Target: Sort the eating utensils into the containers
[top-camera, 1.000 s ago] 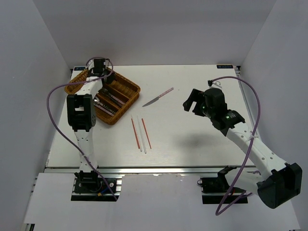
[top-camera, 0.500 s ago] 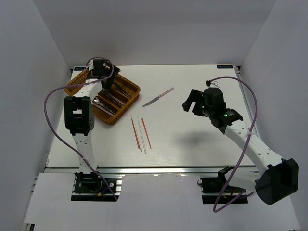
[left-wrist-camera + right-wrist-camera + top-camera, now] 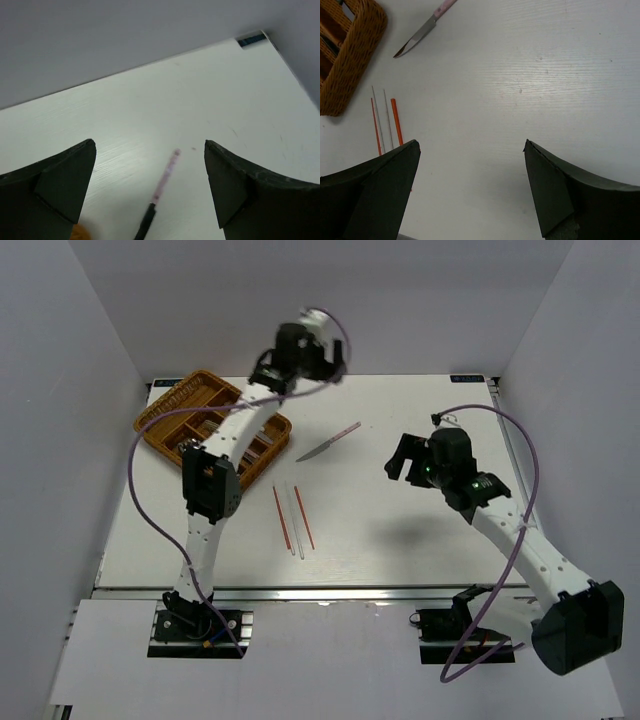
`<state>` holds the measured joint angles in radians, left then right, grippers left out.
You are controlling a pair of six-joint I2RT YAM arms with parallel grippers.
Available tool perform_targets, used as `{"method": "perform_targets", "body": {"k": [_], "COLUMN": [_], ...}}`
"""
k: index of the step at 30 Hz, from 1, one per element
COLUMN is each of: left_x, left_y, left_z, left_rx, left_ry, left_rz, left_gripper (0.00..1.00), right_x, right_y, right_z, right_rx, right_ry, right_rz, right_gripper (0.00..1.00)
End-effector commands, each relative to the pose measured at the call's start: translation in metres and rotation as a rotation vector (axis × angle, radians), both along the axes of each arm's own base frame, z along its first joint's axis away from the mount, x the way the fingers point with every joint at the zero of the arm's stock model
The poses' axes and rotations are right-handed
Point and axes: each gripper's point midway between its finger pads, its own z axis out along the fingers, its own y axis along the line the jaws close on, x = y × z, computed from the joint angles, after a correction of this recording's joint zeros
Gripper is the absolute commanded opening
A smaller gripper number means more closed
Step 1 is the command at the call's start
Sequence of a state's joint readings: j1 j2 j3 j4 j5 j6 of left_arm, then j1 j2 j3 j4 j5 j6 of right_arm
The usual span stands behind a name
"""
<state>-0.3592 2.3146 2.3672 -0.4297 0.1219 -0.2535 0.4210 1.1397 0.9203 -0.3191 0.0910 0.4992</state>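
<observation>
The white table (image 3: 420, 540) fills most of the top view, with both arms reaching over it. The left arm (image 3: 232, 430) stretches up across the brown wicker tray (image 3: 160, 443), which sits at the far left of the table. A few utensils show in its long compartments, partly hidden by the arm. The right arm (image 3: 520, 540) bends in from the right. The left gripper (image 3: 149, 145) hangs high above the far part of the table, past the tray's far right side, its jaws spread wide with nothing between them. The right gripper (image 3: 471, 142) hovers over the bare right-middle of the table, its jaws also wide apart and empty. A knife (image 3: 328, 441) with a pink handle lies flat on the table just right of the tray, blade pointing toward it. Nearer the arms' bases, the thin red and white chopsticks (image 3: 292, 517) lie roughly parallel, close together, beside the tray's near corner and well apart from both grippers.
</observation>
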Motion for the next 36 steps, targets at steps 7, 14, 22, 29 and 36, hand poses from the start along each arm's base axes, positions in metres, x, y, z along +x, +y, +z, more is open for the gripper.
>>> {"method": "perform_targets", "body": {"k": [7,14,22,29,36], "left_x": [-0.051,-0.037,-0.061,-0.081,-0.086], "left_y": [-0.099,-0.116,-0.123,-0.128,-0.124], "left_z": [-0.076,-0.122,-0.188,-0.233,-0.254], "left_rx": [0.255,0.257,0.244,0.324,0.439], "left_ry": [-0.133,-0.098,0.061,0.142,0.171], "left_rz": [-0.469,-0.499,-0.594,-0.584,-0.527], "left_gripper": [0.98,0.98,0.87,0.65,0.48], "right_x": [-0.05,-0.081,-0.086,-0.087,-0.092], "right_y": [-0.015,-0.009,-0.007,-0.004,-0.007], "right_z": [0.026,0.035,0.04,0.04,0.052], "right_rx": [0.004,0.062,0.074,0.083,0.097], "right_ry": [-0.085,-0.106,-0.121,-0.12,-0.161], "right_rz": [0.097,0.19,0.216,0.227,0.223], "right_gripper": [0.89,0.89,0.89,0.89,0.89]}}
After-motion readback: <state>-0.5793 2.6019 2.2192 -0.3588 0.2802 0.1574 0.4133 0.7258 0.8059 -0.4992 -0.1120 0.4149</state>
